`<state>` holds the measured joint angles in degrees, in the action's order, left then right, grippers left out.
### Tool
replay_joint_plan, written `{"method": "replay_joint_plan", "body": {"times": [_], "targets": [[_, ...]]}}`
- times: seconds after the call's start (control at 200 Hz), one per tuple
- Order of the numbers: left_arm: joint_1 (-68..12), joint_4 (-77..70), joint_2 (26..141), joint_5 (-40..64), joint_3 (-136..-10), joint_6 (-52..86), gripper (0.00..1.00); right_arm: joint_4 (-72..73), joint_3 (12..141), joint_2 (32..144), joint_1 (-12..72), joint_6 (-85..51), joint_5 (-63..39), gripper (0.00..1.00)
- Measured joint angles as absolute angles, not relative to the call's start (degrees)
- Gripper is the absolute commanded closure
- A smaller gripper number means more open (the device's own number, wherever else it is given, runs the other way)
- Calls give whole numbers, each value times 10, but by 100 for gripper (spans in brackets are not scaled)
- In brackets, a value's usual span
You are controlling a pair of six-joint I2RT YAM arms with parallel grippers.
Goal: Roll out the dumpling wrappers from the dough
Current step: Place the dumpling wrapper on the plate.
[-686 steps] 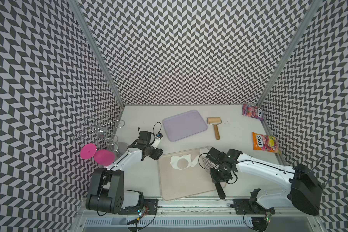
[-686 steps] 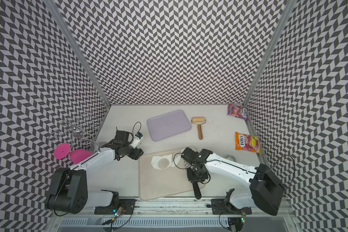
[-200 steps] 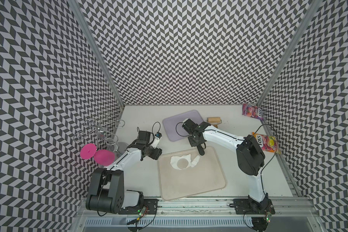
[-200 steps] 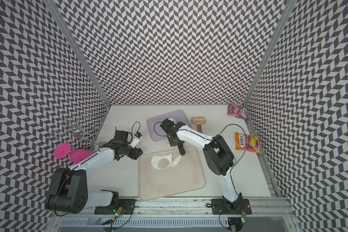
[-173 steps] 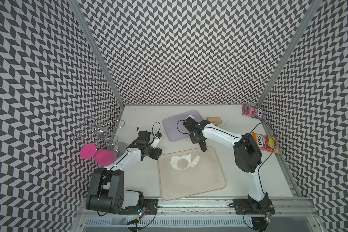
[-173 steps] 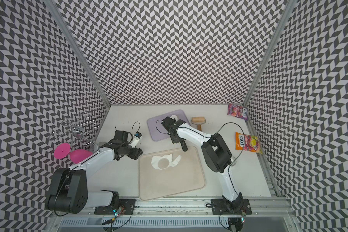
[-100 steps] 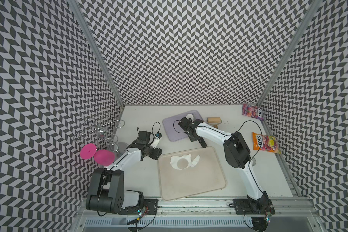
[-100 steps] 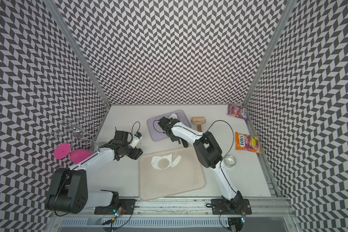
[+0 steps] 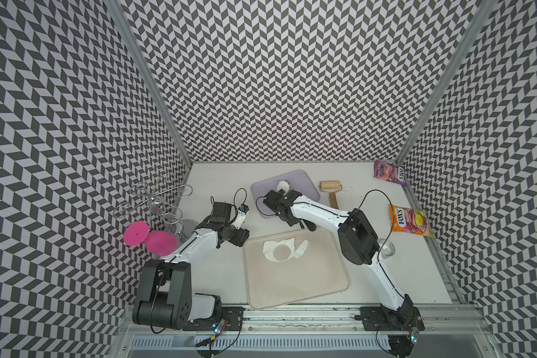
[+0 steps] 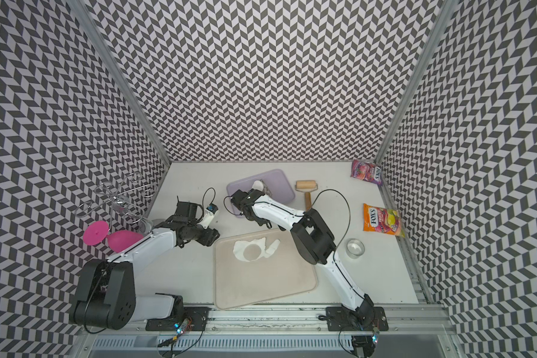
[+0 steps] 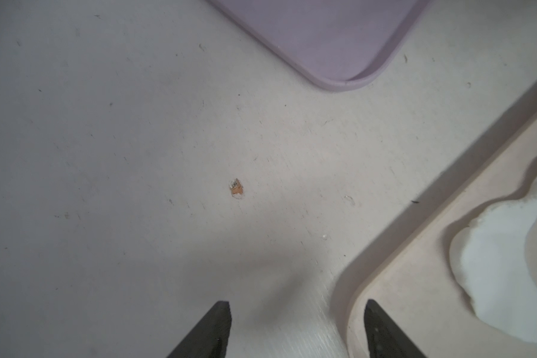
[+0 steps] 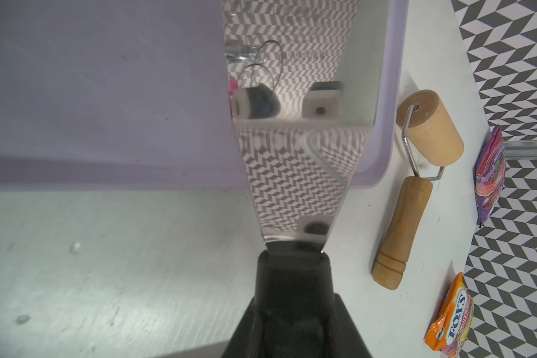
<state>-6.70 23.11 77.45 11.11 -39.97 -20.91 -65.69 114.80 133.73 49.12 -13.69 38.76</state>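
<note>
We grip spatula [image 12: 292, 173] w/ R gripper [image 12: 295, 319] over purple tray [image 12: 106, 93], wrapper [image 9: 282, 186] just ahead; L gripper [image 11: 296, 325] open, dough [image 11: 502, 263] nr one fingertip.

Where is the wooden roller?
In both top views the wooden roller lies on the table near the back wall, just right of the purple tray.

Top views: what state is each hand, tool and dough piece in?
Left hand: open, empty.
Right hand: shut on spatula.
Dough: flat sheet, round hole cut out.
Dumpling wrapper: on lilac tray, by spatula tip.
Roller: lying unheld.
Glass: upright, unheld.
</note>
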Motion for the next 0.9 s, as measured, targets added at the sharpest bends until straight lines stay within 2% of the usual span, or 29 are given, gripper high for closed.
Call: {"method": "replay_joint_plan", "body": {"times": [0.411, 0.896], "targets": [[-66, 231, 773, 111, -400, -209, 29, -660, 1129, 1339, 501, -118, 399, 100], [-64, 231, 772, 112, -399, -209, 29, -669, 1114, 1357, 512, -121, 483, 100]]}}
